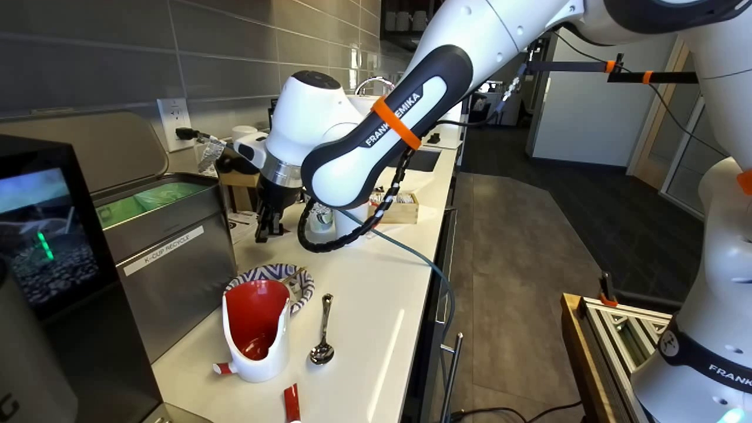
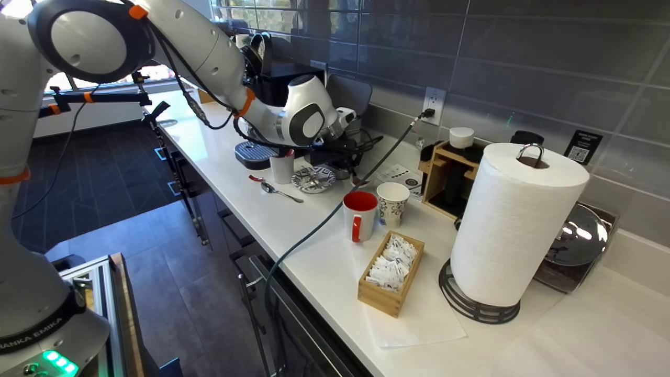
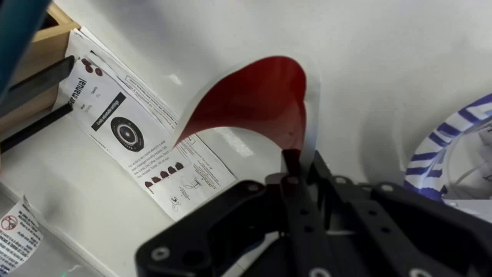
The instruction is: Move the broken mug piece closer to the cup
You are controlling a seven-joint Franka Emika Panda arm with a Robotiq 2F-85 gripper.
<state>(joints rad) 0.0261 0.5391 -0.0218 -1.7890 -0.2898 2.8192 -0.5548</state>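
The broken mug piece is a curved shard, glossy red inside with a white outer side and edge. My gripper is shut on its wall, one finger on the red side and one on the white. In an exterior view a little of the piece shows below the fingertips; I cannot tell if it touches the counter. In an exterior view my gripper hides it. A patterned paper cup stands near it, beside a red-and-white mug. The cup also shows in an exterior view.
A broken mug stands before a patterned plate. A spoon and a red handle fragment lie nearby. A recycle bin borders the wall side. A wooden packet box, manual and blue hose are around.
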